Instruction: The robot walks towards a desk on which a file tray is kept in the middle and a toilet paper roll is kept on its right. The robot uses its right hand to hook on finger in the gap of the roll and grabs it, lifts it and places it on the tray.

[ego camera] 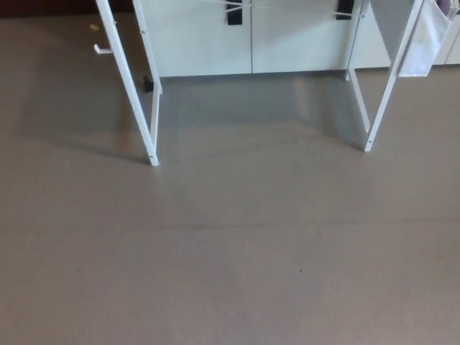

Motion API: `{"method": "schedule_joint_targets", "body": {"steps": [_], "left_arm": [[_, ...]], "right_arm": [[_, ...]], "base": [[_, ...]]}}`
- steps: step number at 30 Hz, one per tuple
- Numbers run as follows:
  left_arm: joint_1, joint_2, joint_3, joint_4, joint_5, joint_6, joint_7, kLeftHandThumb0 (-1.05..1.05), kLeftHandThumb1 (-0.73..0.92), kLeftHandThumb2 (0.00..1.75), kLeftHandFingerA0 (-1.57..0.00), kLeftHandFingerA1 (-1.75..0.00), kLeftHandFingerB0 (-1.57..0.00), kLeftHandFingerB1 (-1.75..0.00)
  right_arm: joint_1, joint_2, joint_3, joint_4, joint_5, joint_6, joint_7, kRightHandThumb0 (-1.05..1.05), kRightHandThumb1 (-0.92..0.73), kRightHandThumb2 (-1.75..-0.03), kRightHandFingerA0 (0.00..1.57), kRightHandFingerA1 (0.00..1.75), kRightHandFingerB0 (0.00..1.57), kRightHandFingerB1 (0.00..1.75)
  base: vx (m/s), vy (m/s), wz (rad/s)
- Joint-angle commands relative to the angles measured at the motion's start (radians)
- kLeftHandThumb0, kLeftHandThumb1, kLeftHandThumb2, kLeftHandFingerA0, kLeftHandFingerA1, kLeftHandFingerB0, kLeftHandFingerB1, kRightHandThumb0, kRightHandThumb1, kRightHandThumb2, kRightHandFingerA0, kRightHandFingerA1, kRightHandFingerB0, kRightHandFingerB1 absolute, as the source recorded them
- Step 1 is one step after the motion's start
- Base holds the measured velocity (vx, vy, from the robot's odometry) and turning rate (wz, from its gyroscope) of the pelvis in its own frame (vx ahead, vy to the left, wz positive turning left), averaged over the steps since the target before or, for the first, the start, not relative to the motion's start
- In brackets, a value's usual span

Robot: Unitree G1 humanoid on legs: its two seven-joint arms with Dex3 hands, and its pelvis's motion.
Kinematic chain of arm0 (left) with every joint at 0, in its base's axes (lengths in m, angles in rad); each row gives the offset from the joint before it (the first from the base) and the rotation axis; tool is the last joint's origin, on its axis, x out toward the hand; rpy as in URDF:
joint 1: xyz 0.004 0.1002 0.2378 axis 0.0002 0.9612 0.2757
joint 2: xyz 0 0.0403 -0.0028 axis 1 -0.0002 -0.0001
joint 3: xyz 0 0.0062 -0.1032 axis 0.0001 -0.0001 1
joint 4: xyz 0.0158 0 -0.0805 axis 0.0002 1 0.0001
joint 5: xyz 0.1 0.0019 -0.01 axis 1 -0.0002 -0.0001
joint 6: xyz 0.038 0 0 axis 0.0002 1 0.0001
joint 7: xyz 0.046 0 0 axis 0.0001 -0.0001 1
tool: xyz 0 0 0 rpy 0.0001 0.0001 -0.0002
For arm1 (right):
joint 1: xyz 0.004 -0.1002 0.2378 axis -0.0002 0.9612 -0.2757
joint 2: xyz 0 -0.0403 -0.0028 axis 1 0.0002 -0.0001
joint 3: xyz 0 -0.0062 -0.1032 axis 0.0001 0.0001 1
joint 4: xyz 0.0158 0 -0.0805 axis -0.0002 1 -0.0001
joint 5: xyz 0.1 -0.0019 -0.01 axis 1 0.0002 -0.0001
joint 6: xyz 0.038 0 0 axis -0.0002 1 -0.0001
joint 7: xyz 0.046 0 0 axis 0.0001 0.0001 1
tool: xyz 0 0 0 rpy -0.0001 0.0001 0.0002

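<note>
At the near edge of the floor [230,287]: bare grey-brown surface, one small dark speck [300,271]. Farther in, two white desk leg frames, the left frame [128,86] and the right frame [391,79], each made of two bars meeting at one foot. Behind them, one white cabinet [208,43] with two black handles [234,14]. One yellow scrap [94,27] at the floor's far left corner. Left hand, right hand: out of frame, state cannot be told. Toilet paper roll, file tray: out of frame too.
</note>
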Motion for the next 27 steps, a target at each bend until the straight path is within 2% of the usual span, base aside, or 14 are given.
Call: {"method": "schedule_joint_targets", "body": {"steps": [1,4,6,7,9,10,11,17,18,19,21,22,23,27], "left_arm": [[-0.015,0.027,-0.008,0.005,0.015,0.029,0.025,-0.87,0.69,1.13,-0.36,-0.77,0.0,-0.56],[-0.027,0.03,-0.023,0.011,0.026,0.026,0.037,-0.9,0.69,1.14,-0.36,-0.76,-0.02,-0.54],[-0.024,0.033,-0.028,0.008,0.026,0.021,0.035,-0.91,0.7,1.14,-0.31,-0.74,-0.05,-0.55],[-0.021,0.034,-0.03,0.002,0.023,0.025,0.031,-0.86,0.91,0.64,-0.21,-0.75,-0.03,-0.56],[-0.033,0.033,-0.012,0.015,0.0,0.043,0.028,-0.85,0.91,0.67,-0.19,-0.76,-0.01,-0.53],[-0.037,0.031,-0.006,0.021,-0.004,0.045,0.034,-0.91,0.69,1.12,-0.28,-0.73,-0.04,-0.51],[-0.029,0.029,0.0,0.014,-0.01,0.031,0.032,-0.9,0.7,1.13,-0.22,-0.71,-0.06,-0.5],[-0.035,0.024,0.014,0.021,-0.011,0.045,0.039,-0.88,0.69,1.13,-0.21,-0.71,-0.06,-0.48],[-0.034,0.026,0.008,0.017,-0.003,0.047,0.04,-0.86,0.91,0.69,-0.21,-0.79,0.0,-0.53],[-0.032,0.028,0.0,0.013,0.005,0.044,0.038,-0.91,0.7,1.14,-0.29,-0.74,-0.03,-0.51],[-0.032,0.027,-0.001,0.016,0.006,0.039,0.04,-0.91,0.7,1.14,-0.32,-0.76,-0.04,-0.53],[-0.033,0.027,0.0,0.017,0.004,0.04,0.04,-0.86,0.9,0.68,-0.21,-0.79,0.0,-0.55],[-0.029,0.028,0.0,0.006,0.001,0.047,0.031,-0.85,0.7,1.15,-0.19,-0.69,-0.07,-0.52],[-0.02,0.028,-0.002,-0.018,-0.002,0.061,0.027,-0.88,0.71,1.16,-0.21,-0.7,-0.05,-0.48]], "right_arm": [[-0.02,0.008,-0.012,0.041,0.015,-0.001,-0.001,-0.93,-0.59,-0.94,0.02,0.21,0.12,0.14],[-0.028,-0.007,0.023,0.046,-0.026,-0.018,-0.01,-0.89,-0.69,-0.61,0.11,0.29,0.06,0.24],[-0.012,-0.01,0.016,0.012,-0.01,-0.011,0.008,-0.85,-0.55,-0.89,0.07,0.36,0.07,0.2],[-0.003,0.0,0.001,-0.001,0.008,-0.004,0.004,-0.81,-0.54,-0.89,0.04,0.32,0.07,0.23],[0.001,0.012,-0.017,0.0,0.025,-0.008,-0.002,-0.77,-0.52,-0.88,0.04,0.34,0.07,0.26],[0.007,0.012,-0.021,-0.009,0.027,-0.009,-0.003,-0.77,-0.53,-0.88,0.03,0.33,0.07,0.26],[-0.011,0.006,0.008,0.013,-0.014,-0.004,-0.02,-0.88,-0.64,-0.65,0.1,0.31,0.11,0.23],[-0.04,0.004,0.012,0.075,-0.01,-0.021,0.011,-0.85,-0.56,-0.97,0.05,0.29,0.05,0.16],[-0.041,-0.004,0.031,0.056,-0.035,0.005,0.004,-0.93,-0.58,-0.83,0.11,0.34,0.02,0.17],[-0.025,-0.013,0.043,0.016,-0.051,0.025,-0.002,-0.89,-0.72,-0.65,0.12,0.29,0.01,0.22],[-0.011,-0.003,0.01,0.003,0.006,0.014,0.02,-0.8,-0.54,-0.91,0.05,0.36,0.06,0.19],[-0.008,0.007,-0.015,0.027,0.039,-0.025,0.023,-0.81,-0.54,-0.9,0.03,0.34,0.09,0.19],[-0.008,0.007,-0.015,0.039,0.033,-0.043,0.013,-0.85,-0.68,-0.61,0.07,0.27,0.05,0.24],[-0.028,0.01,-0.008,0.054,0.019,-0.04,0.011,-0.82,-0.56,-0.91,0.0,0.27,0.09,0.22]], "base": [[0.34,0.123,-0.1],[0.3,0.088,0.03],[0.23,0.08,0.05],[0.22,0.058,0.15],[0.22,-0.02,0.04],[0.23,-0.082,0.12],[0.25,-0.108,0.17],[0.25,-0.239,0.15],[0.38,-0.287,0.36],[0.37,-0.274,0.13],[0.21,-0.193,-0.08],[0.19,-0.152,0.1],[0.2,-0.125,-0.04],[0.18,-0.067,-0.06]]}}
